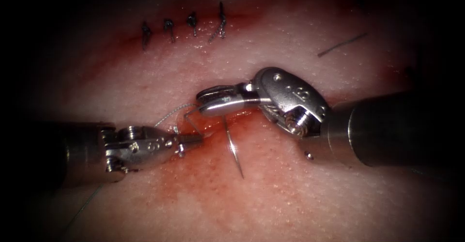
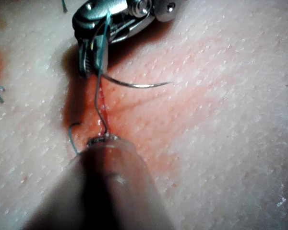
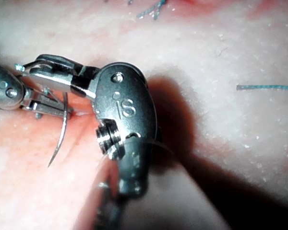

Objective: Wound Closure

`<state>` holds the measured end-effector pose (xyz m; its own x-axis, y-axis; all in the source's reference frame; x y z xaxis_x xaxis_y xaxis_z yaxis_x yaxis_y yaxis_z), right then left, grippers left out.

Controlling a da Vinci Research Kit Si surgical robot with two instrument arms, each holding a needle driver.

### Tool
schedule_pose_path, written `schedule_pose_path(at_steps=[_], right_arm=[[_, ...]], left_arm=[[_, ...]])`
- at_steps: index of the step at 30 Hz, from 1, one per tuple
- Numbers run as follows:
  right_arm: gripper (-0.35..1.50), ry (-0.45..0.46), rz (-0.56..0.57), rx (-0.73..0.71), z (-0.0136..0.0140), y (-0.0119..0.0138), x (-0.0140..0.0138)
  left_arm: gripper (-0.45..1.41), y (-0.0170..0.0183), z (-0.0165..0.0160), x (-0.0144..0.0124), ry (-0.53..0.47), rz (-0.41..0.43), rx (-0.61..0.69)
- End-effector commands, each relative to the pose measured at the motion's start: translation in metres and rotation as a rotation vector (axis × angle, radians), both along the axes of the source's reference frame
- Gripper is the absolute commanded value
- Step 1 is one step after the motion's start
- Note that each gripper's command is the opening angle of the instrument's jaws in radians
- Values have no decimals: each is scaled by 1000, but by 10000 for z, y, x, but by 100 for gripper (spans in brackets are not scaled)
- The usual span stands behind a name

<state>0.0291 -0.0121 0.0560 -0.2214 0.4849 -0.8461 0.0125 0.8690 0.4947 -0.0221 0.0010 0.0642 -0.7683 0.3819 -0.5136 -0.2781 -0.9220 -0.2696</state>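
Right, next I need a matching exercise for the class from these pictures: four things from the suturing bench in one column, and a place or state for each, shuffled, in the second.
1 needle
2 left tool
3 stitches
4 cut end of thread

A lies loose on the tissue, far right
B in a row across the closed cut
C held in the right tool, tip out of the tissue
D shut on the thread

Pairs: 1-C; 2-D; 3-B; 4-A.

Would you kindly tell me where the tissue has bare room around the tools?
Bare tissue lies below the right claw, which holds the needle, and between the stitches and that claw. It is crowded where the left claw meets thread.
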Motion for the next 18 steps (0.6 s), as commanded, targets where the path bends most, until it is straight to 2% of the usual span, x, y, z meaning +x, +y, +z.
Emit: schedule_pose_path(at_steps=[1,5,9,18], right_arm=[[-35,-4,2,-27,11,-5,9],[-35,-23,-14,-49,18,-6,14],[-35,-52,1,-65,25,0,15],[-35,-101,35,-96,41,7,26]], left_arm=[[-45,-3,7,-6,0,-6,3],[-45,9,12,-4,10,-3,8],[-45,20,20,-2,75,13,20],[-45,1,28,-9,109,90,107]])
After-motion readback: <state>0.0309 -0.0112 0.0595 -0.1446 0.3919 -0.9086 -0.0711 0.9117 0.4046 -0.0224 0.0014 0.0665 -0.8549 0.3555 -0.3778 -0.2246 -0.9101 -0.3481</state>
